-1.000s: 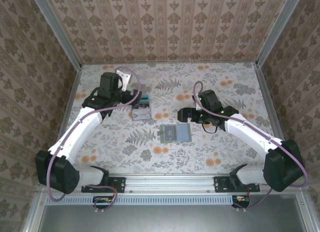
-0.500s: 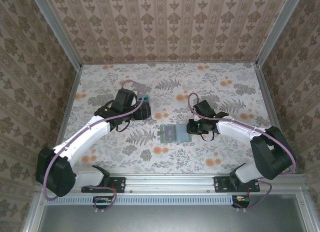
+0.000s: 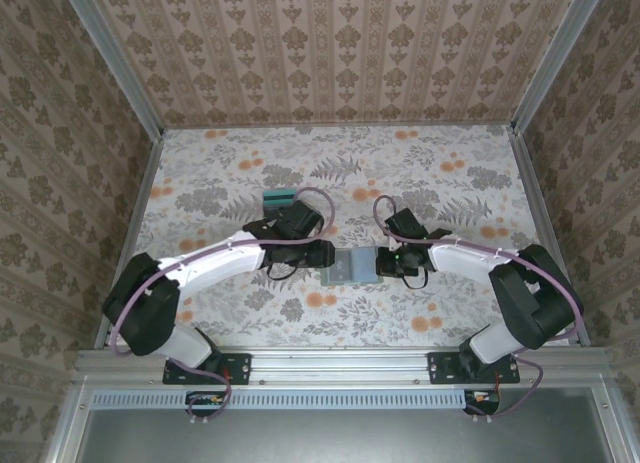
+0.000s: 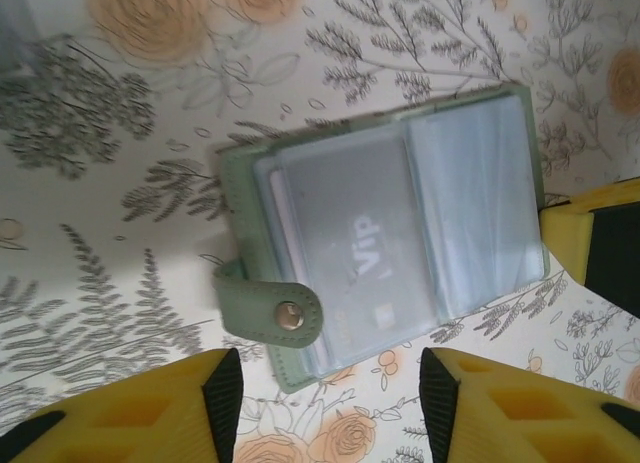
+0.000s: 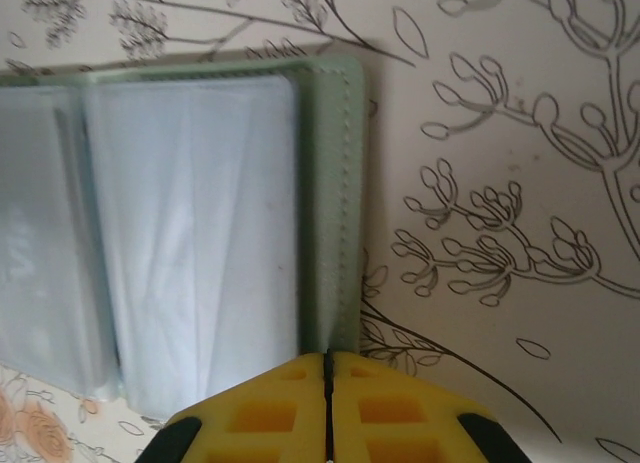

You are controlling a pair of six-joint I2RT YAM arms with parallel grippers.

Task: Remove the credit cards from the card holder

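Grey-green card holder (image 4: 385, 233) lies open and flat on the flowered tabletop (image 4: 130, 233), between the two pincers. The left pincer (image 4: 327, 375) has its fingers spread with nothing between them; the snap tab (image 4: 275, 313) sits just ahead of the gap. The right pincer (image 5: 328, 365) is pressed together, its tip at the holder's stitched outer edge; cannot tell whether it pins the edge down. One pale credit card (image 4: 350, 253) sits in the clear sleeve nearer the left pincer. The sleeve by the right pincer looks empty.

Risks, as judged:
- Holder is soft and light. If the far edge is not pinned, pulling the card likely drags the whole holder along.
- Card is thin and flush in its sleeve, so the fingers may close on sleeve plastic or the tab instead.

Writing: "Vip" in pale letters on the card. Smaller print beneath it is unreadable. No brand seen.
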